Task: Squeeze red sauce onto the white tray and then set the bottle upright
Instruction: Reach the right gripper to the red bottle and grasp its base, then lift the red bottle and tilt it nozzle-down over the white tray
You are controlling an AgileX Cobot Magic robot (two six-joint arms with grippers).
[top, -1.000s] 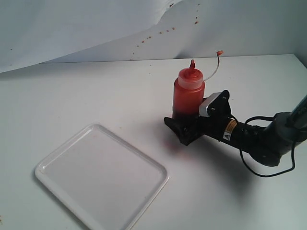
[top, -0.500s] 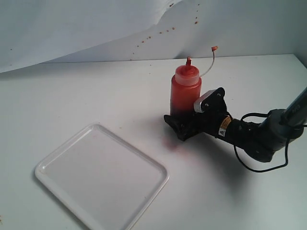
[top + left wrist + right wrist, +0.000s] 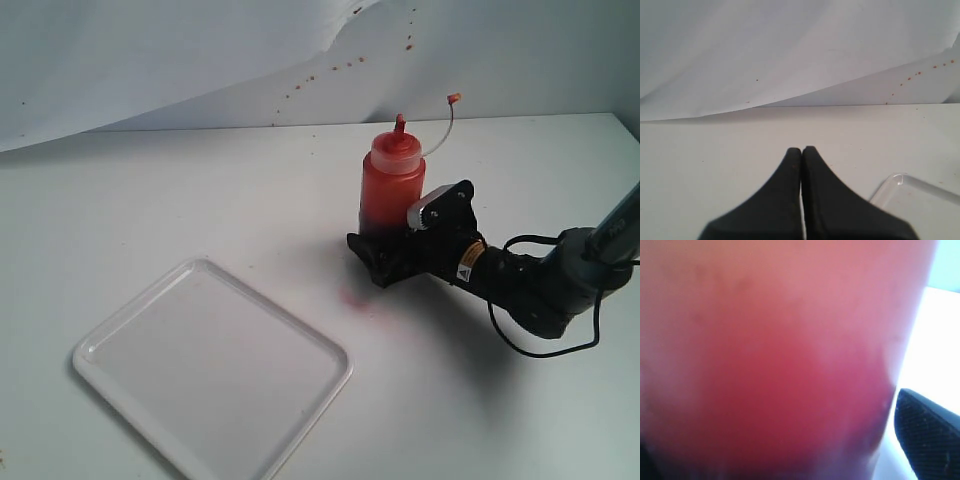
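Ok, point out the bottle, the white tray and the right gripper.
bottle [image 3: 392,195], exterior view, middle of its red body.
white tray [image 3: 205,365], exterior view, bare floor.
right gripper [image 3: 382,256], exterior view, between its fingertips, at the bottle's base.

The translucent bottle [image 3: 392,190] is upright, red sauce [image 3: 388,208] inside, toward the table's [image 3: 150,200] far edge; the white tray [image 3: 215,370] lies flat near its near-left corner.

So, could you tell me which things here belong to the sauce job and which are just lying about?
Job: bottle, red sauce inside it, white tray, right gripper around the bottle's base.
Lying about: pink smear on the table, brown specks on the backdrop, idle left gripper.
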